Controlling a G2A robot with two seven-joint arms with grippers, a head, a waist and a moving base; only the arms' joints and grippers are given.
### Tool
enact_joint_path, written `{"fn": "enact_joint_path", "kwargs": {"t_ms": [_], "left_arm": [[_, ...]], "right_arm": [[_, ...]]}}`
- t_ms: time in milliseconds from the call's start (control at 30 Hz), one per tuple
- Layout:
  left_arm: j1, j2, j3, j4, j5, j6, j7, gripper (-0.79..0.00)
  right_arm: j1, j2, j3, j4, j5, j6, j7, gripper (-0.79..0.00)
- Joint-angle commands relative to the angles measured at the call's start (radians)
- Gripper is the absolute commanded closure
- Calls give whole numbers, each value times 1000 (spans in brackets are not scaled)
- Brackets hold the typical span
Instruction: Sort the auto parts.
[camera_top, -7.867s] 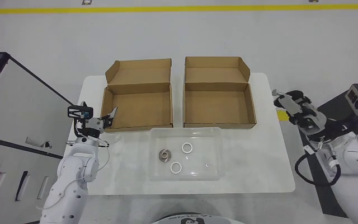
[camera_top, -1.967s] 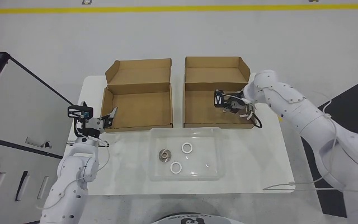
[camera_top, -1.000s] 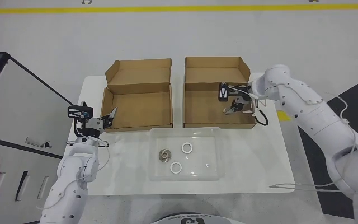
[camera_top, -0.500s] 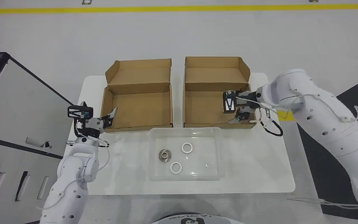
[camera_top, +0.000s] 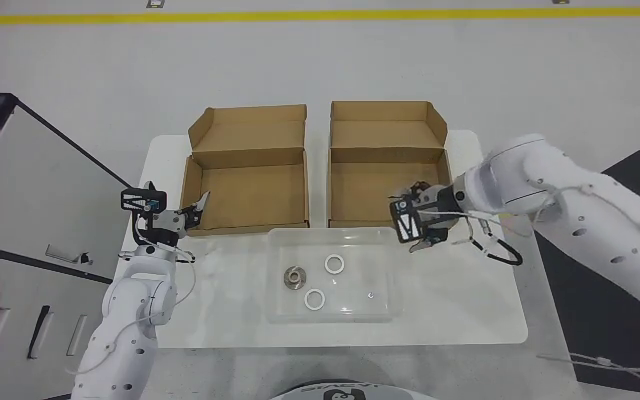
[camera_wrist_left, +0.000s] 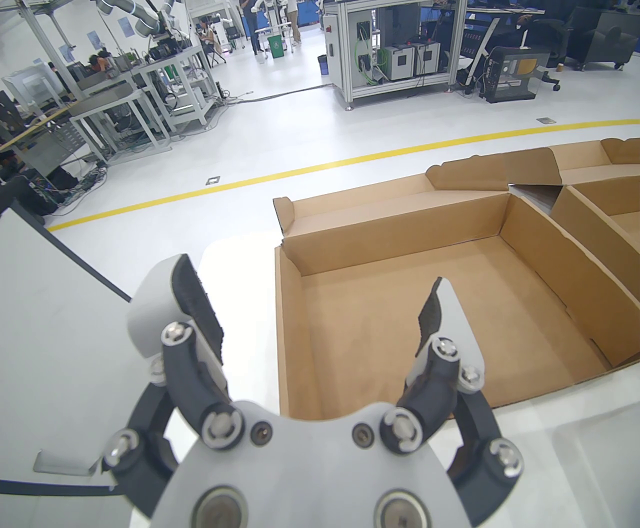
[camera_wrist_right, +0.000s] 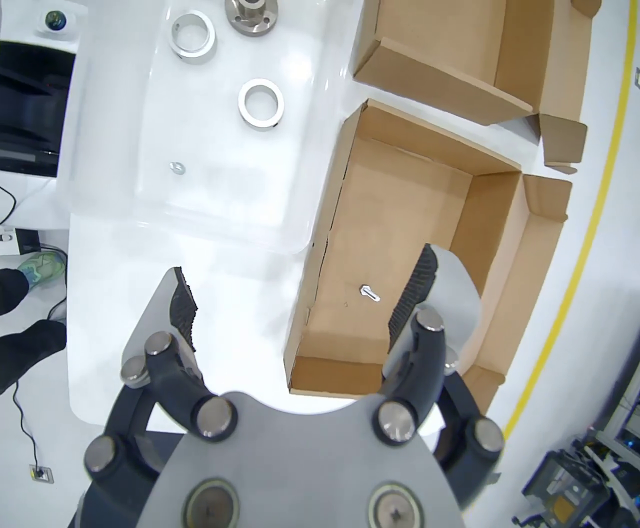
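Observation:
A clear tray (camera_top: 380, 250) at the table's front holds a metal flange (camera_top: 293, 276), two silver rings (camera_top: 335, 264) (camera_top: 315, 299) and a tiny washer (camera_top: 371, 295). Behind it stand two open cardboard boxes, the left box (camera_top: 245, 195) and the right box (camera_top: 370, 190). My right gripper (camera_top: 420, 222) hangs open over the right box's front right corner, beside the tray's right end. In the right wrist view the open gripper (camera_wrist_right: 305, 280) is above a small metal pin (camera_wrist_right: 370, 293) on the right box's floor (camera_wrist_right: 400, 210). My left gripper (camera_wrist_left: 312, 285) is open, empty, just left of the left box (camera_wrist_left: 425, 310).
The white table (camera_top: 480, 290) has bare room right of the tray and along its front edge. Both boxes have raised back flaps (camera_top: 250, 125). The left box's floor is bare. The table's left strip (camera_top: 160, 160) lies beside the left arm.
My right arm swung in from the table's right side over the right box, then drew forward to the box's front right corner by the tray. The left arm has not moved.

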Motion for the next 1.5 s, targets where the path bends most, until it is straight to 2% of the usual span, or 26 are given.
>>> {"fn": "enact_joint_path", "kwargs": {"t_ms": [0,267,333,533,800,967,1467], "left_arm": [[0,0,0,0,0,0,0,-785],[0,0,0,0,0,0,0,-785],[0,0,0,0,0,0,0,-785],[0,0,0,0,0,0,0,-785],[0,0,0,0,0,0,0,-785],[0,0,0,0,0,0,0,-785],[0,0,0,0,0,0,0,-785]], "right_arm": [[56,6,-54,-12,17,0,0,-785],[299,-6,-316,-37,77,6,7,-785],[333,-18,-340,-38,88,10,10,-785],[318,-61,-340,-40,69,29,29,-785],[224,-135,-340,-38,14,63,64,-785],[199,-177,-340,-19,-1,74,74,-785],[199,-177,-340,-19,-1,74,74,-785]]}}
